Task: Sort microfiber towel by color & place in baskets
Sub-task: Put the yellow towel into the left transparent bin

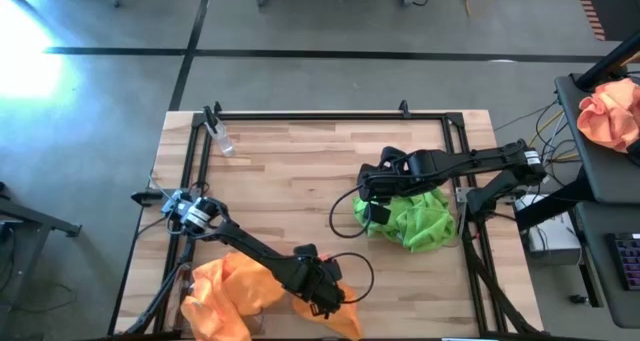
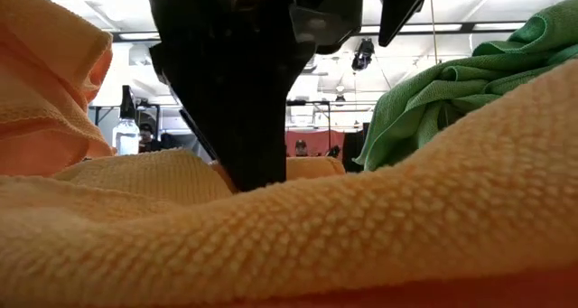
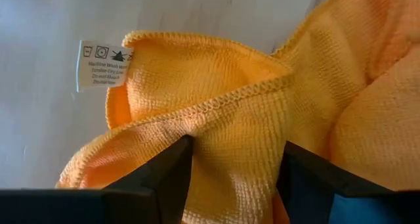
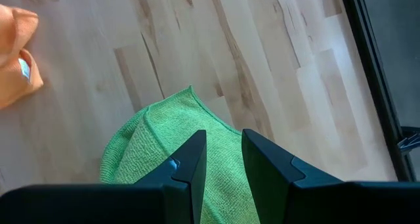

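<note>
Left wrist view: the left pincer point(image 3: 233, 178) stands fairly wide, its two dark fingers point(image 3: 164, 175) pressed into a fold of orange towel point(image 3: 223, 99) that fills the gap between them; a white care label point(image 3: 103, 64) sticks out from the towel's hem. In the high view this pincer point(image 1: 322, 289) sits at the lower middle of the frame, over the orange towels point(image 1: 235, 291) heaped at the bench's point(image 1: 300, 171) lower left. The right pincer point(image 4: 223, 161) is narrowly parted above the green towel point(image 4: 164, 148); whether it grips cloth I cannot tell. In the high view the right pincer point(image 1: 372, 193) reaches in from the right to the green pile point(image 1: 420, 219). Baskets are not discernible.
</note>
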Action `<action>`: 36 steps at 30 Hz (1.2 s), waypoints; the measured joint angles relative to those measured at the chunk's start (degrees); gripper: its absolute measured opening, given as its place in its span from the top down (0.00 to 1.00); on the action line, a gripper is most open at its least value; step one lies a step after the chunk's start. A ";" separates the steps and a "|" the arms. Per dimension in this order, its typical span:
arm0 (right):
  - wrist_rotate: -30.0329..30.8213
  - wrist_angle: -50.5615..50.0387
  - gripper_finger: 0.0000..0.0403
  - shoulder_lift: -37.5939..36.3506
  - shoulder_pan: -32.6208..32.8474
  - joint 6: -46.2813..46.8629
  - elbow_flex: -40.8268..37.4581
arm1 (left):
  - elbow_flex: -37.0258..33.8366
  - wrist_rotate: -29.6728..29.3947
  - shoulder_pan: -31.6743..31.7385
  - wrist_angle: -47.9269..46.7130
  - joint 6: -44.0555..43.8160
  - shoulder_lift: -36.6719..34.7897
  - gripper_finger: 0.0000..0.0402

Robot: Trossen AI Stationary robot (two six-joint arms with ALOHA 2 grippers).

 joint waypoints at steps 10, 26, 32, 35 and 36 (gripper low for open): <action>0.00 0.46 0.77 0.00 0.00 -1.77 0.00 | 0.17 0.12 -0.01 0.33 -0.73 0.00 0.61; 0.00 0.79 0.77 0.00 0.00 -2.52 0.00 | 1.84 0.16 -0.04 0.19 -1.99 -0.02 0.95; 0.00 0.79 0.77 0.00 0.00 -3.28 0.00 | 4.55 1.75 -0.11 -2.04 -1.84 -0.02 0.99; 0.01 0.85 0.77 0.00 0.00 -4.00 0.00 | 7.55 1.61 -0.16 -4.78 -1.67 -0.04 1.00; 0.02 0.89 0.77 0.00 0.00 -4.35 0.00 | 8.85 1.54 -0.17 -6.29 -1.67 -0.04 1.00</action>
